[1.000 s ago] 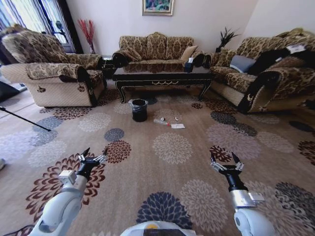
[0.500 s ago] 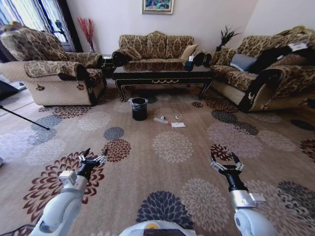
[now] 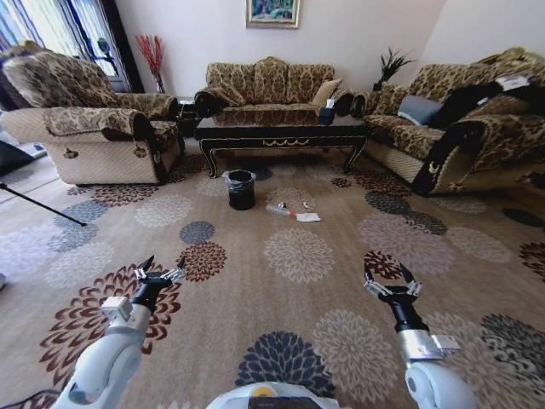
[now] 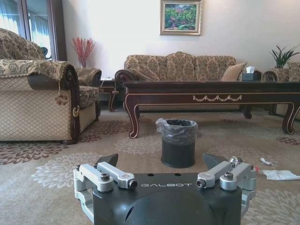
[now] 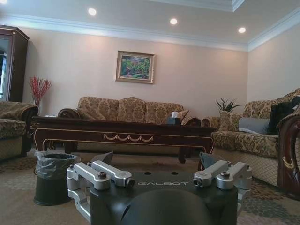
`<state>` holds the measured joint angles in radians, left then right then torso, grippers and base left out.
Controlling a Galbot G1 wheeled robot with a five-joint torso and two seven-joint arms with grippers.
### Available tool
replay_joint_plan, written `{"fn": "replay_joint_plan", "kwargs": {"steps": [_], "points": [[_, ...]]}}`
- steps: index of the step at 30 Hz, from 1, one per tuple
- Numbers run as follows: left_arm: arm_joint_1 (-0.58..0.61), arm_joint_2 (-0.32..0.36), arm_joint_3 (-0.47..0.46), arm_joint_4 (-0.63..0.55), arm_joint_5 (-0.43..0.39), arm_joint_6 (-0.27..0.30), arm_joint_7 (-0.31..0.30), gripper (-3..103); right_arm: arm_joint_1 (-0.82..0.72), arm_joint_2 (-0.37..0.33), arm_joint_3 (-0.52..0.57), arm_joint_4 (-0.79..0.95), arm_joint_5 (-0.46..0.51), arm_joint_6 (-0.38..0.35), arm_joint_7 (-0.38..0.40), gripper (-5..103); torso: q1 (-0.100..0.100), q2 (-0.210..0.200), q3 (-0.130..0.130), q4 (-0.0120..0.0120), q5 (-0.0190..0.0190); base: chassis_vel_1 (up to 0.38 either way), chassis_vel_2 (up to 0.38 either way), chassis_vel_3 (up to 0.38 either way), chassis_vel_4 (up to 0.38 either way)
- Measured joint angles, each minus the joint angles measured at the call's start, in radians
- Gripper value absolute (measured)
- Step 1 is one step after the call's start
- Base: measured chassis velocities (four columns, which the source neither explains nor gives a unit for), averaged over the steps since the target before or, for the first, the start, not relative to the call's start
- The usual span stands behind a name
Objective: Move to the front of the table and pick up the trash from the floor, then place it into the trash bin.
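— Moved since 1 s ago? Room sits the same in head cam, so camera stayed put; bin [image 3: 241, 189] etc. lie as before.
— Grippers?
— Left gripper [image 3: 158, 274] & right gripper [image 3: 391, 285] both high over carpet [image 3: 298, 256], fingers apart, holding nothing.
— Trash?
— Bottle [image 3: 278, 210] & paper [image 3: 307, 218] on carpet right of bin, in front of table [image 3: 281, 132].

The trash bin [image 3: 241, 189] stands before the table [image 3: 281, 133], the trash [image 3: 294, 213] just right of it.
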<state>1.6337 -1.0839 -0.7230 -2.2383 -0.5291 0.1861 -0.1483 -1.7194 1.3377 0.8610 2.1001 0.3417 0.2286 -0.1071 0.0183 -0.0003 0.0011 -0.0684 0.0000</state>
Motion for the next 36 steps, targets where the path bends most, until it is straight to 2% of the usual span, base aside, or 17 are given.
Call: {"fn": "replay_joint_plan", "kwargs": {"steps": [11, 36], "points": [[-0.001, 0.000, 0.004, 0.001, 0.013, -0.003, 0.004, 100, -0.003, 0.002, -0.001, 0.000, -0.003, 0.000, -0.001, 100, 0.000, 0.000, 0.003, 0.0000, 0.0000, -0.037, 0.039, 0.038, -0.038], [-0.002, -0.001, 0.002, 0.009, 0.007, -0.006, 0.008, 100, -0.005, 0.007, -0.007, 0.001, -0.017, -0.004, 0.000, 100, 0.001, 0.000, 0.007, 0.0001, -0.0001, -0.162, 0.169, 0.172, -0.171]]}}
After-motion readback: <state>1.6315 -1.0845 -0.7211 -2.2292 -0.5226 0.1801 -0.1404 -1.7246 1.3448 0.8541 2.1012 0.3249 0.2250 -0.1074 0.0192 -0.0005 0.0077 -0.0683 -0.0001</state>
